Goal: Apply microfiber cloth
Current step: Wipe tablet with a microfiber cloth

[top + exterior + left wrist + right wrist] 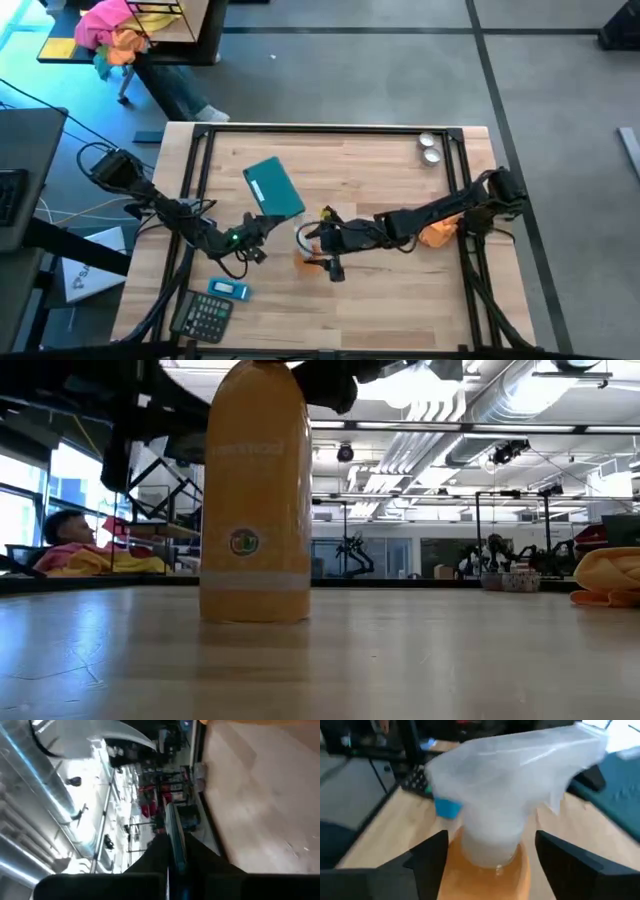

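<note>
At mid-bench, the right end effector (pixel 487 857) straddles the orange, white-topped plastic spray bottle (pixel 492 820), its fingers spread and unclenched either side. The left end effector (pixel 262 228) pinches a thin teal slab, held level. The soft orange microfiber cloth (pixel 438 233) lies bunched, untouched, near the bench's right edge.

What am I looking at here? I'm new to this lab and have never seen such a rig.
Two robot arms work at a wooden table. One camera looks down from above, one sits at table height, and one rides on each wrist. The left end effector grips a teal flat slab, held off the table. The right end effector is at an orange spray bottle. The orange microfiber cloth lies untouched under the right arm. A calculator lies near the left arm.
</note>
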Robot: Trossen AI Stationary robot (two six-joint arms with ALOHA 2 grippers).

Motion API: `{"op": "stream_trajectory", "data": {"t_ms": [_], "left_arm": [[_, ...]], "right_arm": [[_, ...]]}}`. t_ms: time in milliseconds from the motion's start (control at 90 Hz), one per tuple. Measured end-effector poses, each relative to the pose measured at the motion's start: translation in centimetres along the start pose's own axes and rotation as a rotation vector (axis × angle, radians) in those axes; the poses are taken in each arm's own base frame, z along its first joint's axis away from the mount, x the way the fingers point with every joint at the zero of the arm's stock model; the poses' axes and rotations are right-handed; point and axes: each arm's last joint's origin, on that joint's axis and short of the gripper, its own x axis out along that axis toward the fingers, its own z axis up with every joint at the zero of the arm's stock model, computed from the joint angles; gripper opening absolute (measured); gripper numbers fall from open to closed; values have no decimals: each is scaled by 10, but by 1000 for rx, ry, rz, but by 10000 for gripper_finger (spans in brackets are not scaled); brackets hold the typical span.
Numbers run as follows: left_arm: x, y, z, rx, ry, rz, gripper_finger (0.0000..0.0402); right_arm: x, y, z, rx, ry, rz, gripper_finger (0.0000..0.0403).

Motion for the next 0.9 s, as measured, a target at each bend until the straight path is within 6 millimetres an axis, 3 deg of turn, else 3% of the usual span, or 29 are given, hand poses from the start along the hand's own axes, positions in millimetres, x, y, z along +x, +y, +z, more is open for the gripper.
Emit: {"op": "stream_trajectory", "data": {"t_ms": [178,289,400,589,900], "left_arm": [[-3,-3,-1,-23,27,-4,9],[-3,-3,-1,-65,19,-4,9],[-2,-3,0,-78,9,-4,9],[-1,-2,1,-52,-73,-3,9],[0,-2,0,-18,-58,-4,9]], "right_arm": [[-8,-14,26,93,32,20,294],[-11,-18,29,65,130,27,306],[-12,-20,35,-11,112,71,320],[5,-32,23,-90,64,157,335],[21,-39,21,-169,-68,275,323]]}}
